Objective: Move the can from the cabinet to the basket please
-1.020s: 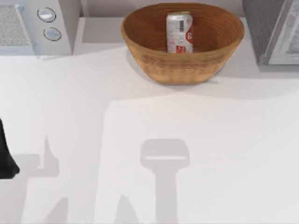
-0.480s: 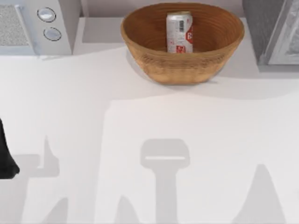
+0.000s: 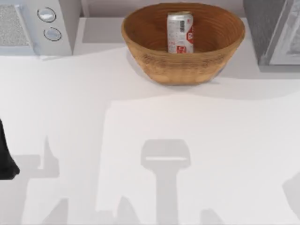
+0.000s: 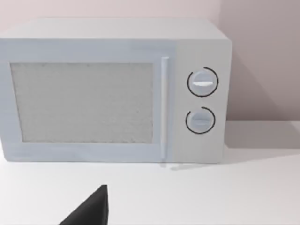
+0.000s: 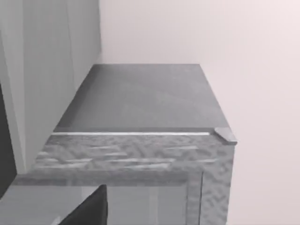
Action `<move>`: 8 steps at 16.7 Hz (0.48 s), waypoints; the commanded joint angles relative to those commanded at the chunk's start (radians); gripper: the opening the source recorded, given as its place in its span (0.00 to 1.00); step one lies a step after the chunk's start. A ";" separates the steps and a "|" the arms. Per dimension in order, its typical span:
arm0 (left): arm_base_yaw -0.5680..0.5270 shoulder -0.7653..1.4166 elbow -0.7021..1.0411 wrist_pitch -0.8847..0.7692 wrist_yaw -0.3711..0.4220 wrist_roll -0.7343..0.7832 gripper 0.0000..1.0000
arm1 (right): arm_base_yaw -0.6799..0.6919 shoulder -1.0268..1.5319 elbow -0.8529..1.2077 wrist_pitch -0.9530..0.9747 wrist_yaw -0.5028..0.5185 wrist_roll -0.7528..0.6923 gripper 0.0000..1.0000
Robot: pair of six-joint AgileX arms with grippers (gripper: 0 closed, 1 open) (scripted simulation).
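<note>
The can (image 3: 180, 33), silver-white with red label patches, stands upright inside the brown woven basket (image 3: 187, 70) at the back middle of the table. The dark grey speckled cabinet (image 3: 262, 28) is at the back right, partly in view, and its top and pale door frame face the right wrist camera (image 5: 140, 98). My left arm (image 3: 5, 159) is a dark shape at the table's left edge, far from the basket. A dark piece of my left gripper (image 4: 91, 208) shows in the left wrist view, and one of my right gripper (image 5: 89, 208) in the right wrist view.
A light-grey appliance with two round knobs (image 3: 33, 23) stands at the back left, and the left wrist camera faces its door (image 4: 112, 93). Arm shadows fall across the white table (image 3: 150, 122) in its front half.
The shadow at the table's front right has shifted toward the right edge. The can, the basket and the left arm have not moved.
</note>
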 joint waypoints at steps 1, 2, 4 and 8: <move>0.000 0.000 0.000 0.000 0.000 0.000 1.00 | 0.001 -0.003 0.008 -0.009 0.001 0.000 1.00; 0.000 0.000 0.000 0.000 0.000 0.000 1.00 | 0.001 -0.003 0.008 -0.009 0.001 0.000 1.00; 0.000 0.000 0.000 0.000 0.000 0.000 1.00 | 0.001 -0.003 0.008 -0.009 0.001 0.000 1.00; 0.000 0.000 0.000 0.000 0.000 0.000 1.00 | 0.028 -0.001 0.015 -0.007 0.030 -0.001 1.00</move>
